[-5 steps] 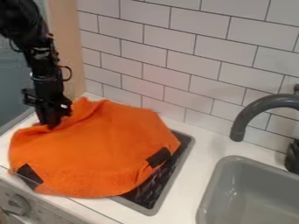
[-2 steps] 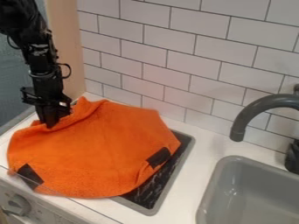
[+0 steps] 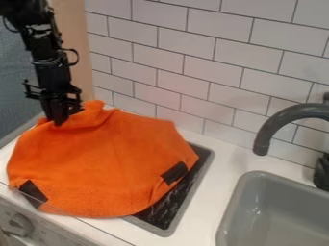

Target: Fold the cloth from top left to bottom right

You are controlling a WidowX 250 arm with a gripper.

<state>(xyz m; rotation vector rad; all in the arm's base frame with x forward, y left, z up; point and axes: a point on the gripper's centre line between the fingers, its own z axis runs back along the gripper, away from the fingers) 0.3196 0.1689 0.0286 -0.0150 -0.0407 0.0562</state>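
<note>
Orange, black-patched cloth (image 3: 106,161) partly covered a dark, grey-rimmed panel (image 3: 168,211) near the white countertop's (image 3: 208,199) left edge, its top-left part clamped in the black two-finger gripper (image 3: 58,122); rightward sat a grey, round-cornered sink (image 3: 234,202).

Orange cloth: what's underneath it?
The orange cloth lies over part of a black marbled panel with a grey rim, set on the white counter. Whatever else may be under the cloth is covered and cannot be seen.
</note>
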